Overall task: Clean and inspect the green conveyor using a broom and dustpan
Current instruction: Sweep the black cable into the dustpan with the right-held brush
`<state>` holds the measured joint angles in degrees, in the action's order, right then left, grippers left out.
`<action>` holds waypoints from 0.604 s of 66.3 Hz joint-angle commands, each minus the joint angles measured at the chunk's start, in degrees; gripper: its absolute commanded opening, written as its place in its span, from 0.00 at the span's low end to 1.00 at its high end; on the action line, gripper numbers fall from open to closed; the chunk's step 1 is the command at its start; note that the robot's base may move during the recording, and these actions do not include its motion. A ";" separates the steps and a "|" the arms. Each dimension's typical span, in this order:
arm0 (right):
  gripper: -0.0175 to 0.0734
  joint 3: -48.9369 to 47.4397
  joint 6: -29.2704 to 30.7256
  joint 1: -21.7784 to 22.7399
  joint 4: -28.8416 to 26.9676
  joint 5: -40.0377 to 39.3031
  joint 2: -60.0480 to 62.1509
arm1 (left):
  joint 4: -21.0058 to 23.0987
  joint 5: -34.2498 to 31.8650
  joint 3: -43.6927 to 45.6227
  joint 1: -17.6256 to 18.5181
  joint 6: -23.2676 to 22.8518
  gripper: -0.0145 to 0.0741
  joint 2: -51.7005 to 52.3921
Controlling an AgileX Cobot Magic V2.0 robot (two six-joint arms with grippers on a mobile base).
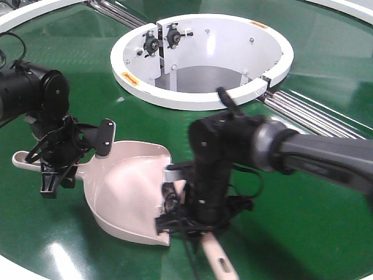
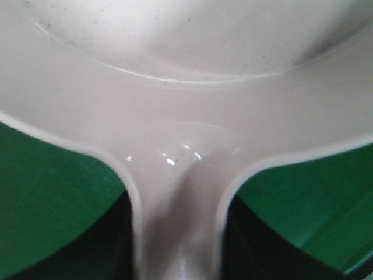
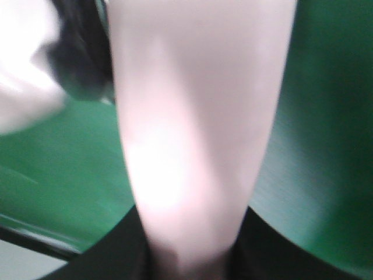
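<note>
The pale pinkish dustpan (image 1: 131, 189) lies on the green conveyor (image 1: 291, 221), mouth toward the right. My left gripper (image 1: 57, 166) is shut on the dustpan's handle; in the left wrist view the handle (image 2: 178, 233) runs between the dark fingers into the pan's body. My right gripper (image 1: 195, 224) is shut on the broom's beige handle (image 1: 218, 259), which sticks out toward the front edge. The broom's black bristles (image 1: 170, 219) sit at the dustpan's mouth. In the right wrist view the broom handle (image 3: 192, 128) fills the middle, blurred.
A big white ring-shaped opening (image 1: 201, 55) sits behind both arms. Steel rollers (image 1: 309, 114) run at the right of it. The conveyor's white rim (image 1: 23, 262) curves along the front left.
</note>
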<state>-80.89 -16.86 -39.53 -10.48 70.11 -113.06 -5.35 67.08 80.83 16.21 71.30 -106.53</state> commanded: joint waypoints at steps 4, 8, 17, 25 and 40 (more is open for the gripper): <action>0.19 -11.54 2.10 -2.09 -5.78 3.64 -3.19 | 0.00 -0.22 1.73 0.14 -0.40 0.16 2.79; 0.19 -15.90 2.47 -2.48 -7.10 3.64 -5.15 | 0.00 -0.22 1.73 0.14 -0.40 0.16 2.79; 0.19 -22.56 3.28 -2.61 -9.10 3.59 -7.39 | 0.00 -0.22 1.73 0.14 -0.40 0.16 2.79; 0.19 -25.45 3.46 -2.55 -7.55 3.59 -7.35 | 0.00 -0.22 1.73 0.14 -0.40 0.16 2.79; 0.19 -25.78 4.68 -0.84 -2.10 3.59 -3.97 | 0.00 -0.22 1.73 0.14 -0.40 0.16 2.79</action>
<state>-104.75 -13.54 -41.67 -15.33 70.48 -122.89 -5.62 67.14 80.83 16.21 71.44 -106.53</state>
